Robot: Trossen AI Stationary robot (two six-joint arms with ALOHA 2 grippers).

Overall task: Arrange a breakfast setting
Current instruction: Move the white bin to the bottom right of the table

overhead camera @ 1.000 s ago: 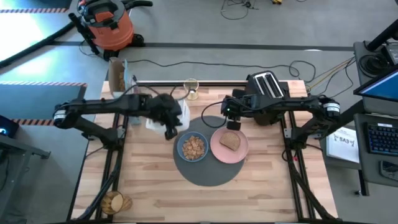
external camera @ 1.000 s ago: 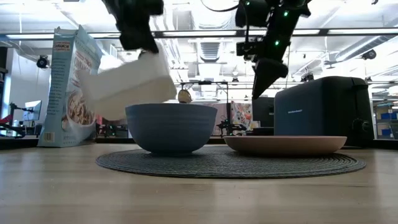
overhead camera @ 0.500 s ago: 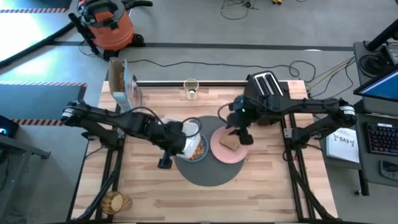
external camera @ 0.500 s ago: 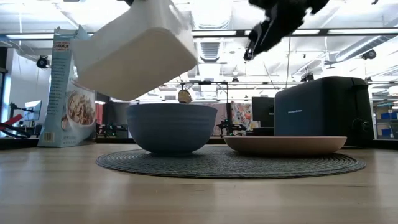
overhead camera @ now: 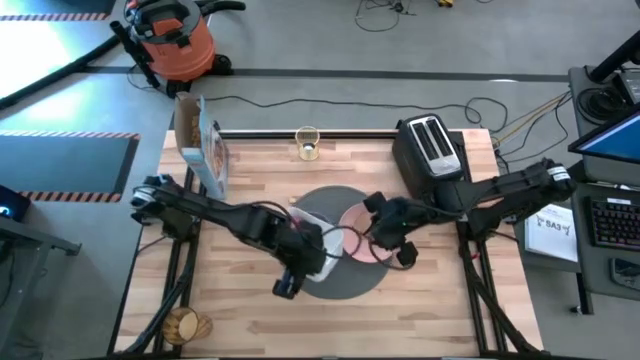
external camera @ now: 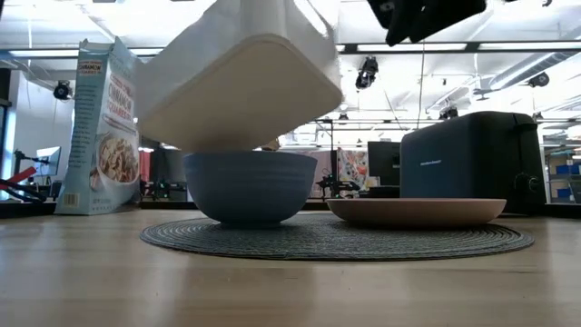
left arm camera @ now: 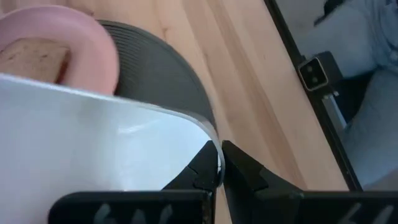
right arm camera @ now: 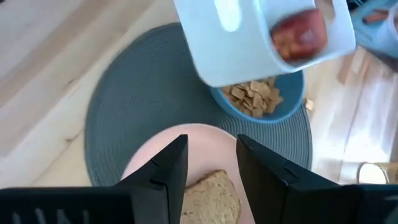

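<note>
My left gripper (left arm camera: 219, 168) is shut on the white tray (external camera: 241, 86), which it holds tilted above the blue bowl (external camera: 250, 186) of cereal. A red apple (right arm camera: 300, 34) lies inside the tray. The bowl and the pink plate (external camera: 416, 211) stand on the round grey mat (overhead camera: 340, 285). A toast slice (right arm camera: 211, 194) lies on the plate. My right gripper (right arm camera: 210, 158) is open and empty above the plate. An empty, gold-tinted glass stands at the table's far edge. No spoon shows. My left gripper pinches the tray's rim (left arm camera: 214, 146) near a rounded corner, one finger inside the wall and one outside. The tray is lifted clear and tilted above the bowl, with the apple in it.
A cereal box (overhead camera: 200, 145) stands at the far left and the black toaster (overhead camera: 430, 150) at the far right. A round wooden thing (overhead camera: 185, 323) lies at the near left corner. Bare tabletop shows in front of the mat.
My left gripper has carried the tray from the left of the mat toward the table's near edge and right, and it now hangs over the bowl. My right gripper has gone from beside the toaster toward the near edge, over the plate.
</note>
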